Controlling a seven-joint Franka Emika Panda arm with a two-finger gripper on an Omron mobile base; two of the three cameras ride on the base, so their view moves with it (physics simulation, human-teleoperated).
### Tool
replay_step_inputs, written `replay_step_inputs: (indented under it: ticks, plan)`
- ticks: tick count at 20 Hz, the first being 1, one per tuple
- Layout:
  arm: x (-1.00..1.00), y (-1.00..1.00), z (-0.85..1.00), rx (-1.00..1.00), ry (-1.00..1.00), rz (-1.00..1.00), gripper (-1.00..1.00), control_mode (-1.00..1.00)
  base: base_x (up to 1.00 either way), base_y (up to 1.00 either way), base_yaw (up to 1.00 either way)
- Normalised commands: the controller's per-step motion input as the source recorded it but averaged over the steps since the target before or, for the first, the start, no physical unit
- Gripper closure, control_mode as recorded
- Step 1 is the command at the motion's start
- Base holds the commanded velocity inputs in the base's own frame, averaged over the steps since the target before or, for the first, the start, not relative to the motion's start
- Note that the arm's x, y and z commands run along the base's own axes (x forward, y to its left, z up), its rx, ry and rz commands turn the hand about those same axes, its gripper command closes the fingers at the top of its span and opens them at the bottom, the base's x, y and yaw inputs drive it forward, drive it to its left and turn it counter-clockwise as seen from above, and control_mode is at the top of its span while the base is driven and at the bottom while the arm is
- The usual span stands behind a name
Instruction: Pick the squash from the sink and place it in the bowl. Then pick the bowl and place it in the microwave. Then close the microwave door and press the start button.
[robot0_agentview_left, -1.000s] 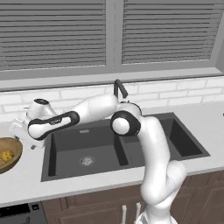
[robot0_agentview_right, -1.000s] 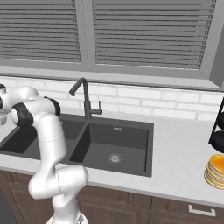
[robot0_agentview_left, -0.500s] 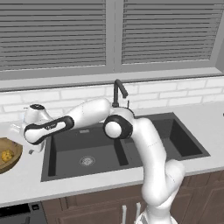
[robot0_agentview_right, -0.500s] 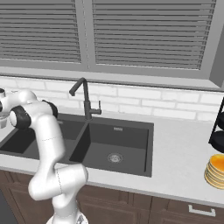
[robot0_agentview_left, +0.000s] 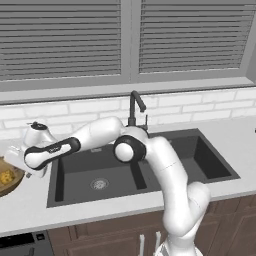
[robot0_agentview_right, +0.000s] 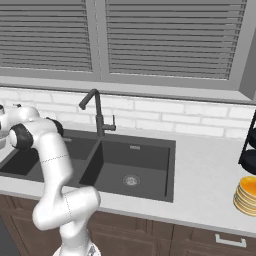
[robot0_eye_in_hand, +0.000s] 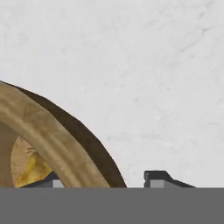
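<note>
Inside bowl (robot0_eye_in_hand: 41, 127): yellow squash (robot0_eye_in_hand: 33, 171).

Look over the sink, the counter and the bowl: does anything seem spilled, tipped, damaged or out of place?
Nothing stands out. The bowl sits level on the counter left of the sink, with the squash inside it. The gripper straddles the bowl's rim, one of its fingers outside. No spill shows.

The bowl (robot0_eye_in_hand: 52, 140) rim is standing between the fingers (robot0_eye_in_hand: 159, 178), while bare tabletop (robot0_eye_in_hand: 131, 65) is lying open beyond; the faucet (robot0_agentview_left: 135, 107) is rising well aside.
</note>
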Motion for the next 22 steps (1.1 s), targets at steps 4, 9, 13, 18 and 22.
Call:
replay_step_inputs:
  ticks: [4,9,13,18,22]
  plan:
    - [-0.05,-0.01,0.00,0.02,-0.13,0.00,1.00,-1.00,0.00,0.00,0.00]
    - [-0.35,-0.44,0.33,0.05,-0.20,0.00,1.00,-1.00,0.00,0.00,0.00]
    - [-0.57,-0.83,0.69,0.07,-0.26,-0.01,1.00,-1.00,0.00,0.00,0.00]
    - [-0.48,-1.00,0.79,0.11,-0.12,-0.02,1.00,-1.00,0.00,0.00,0.00]
    - [-0.34,-1.00,0.85,0.12,0.02,-0.04,1.00,-1.00,0.00,0.00,0.00]
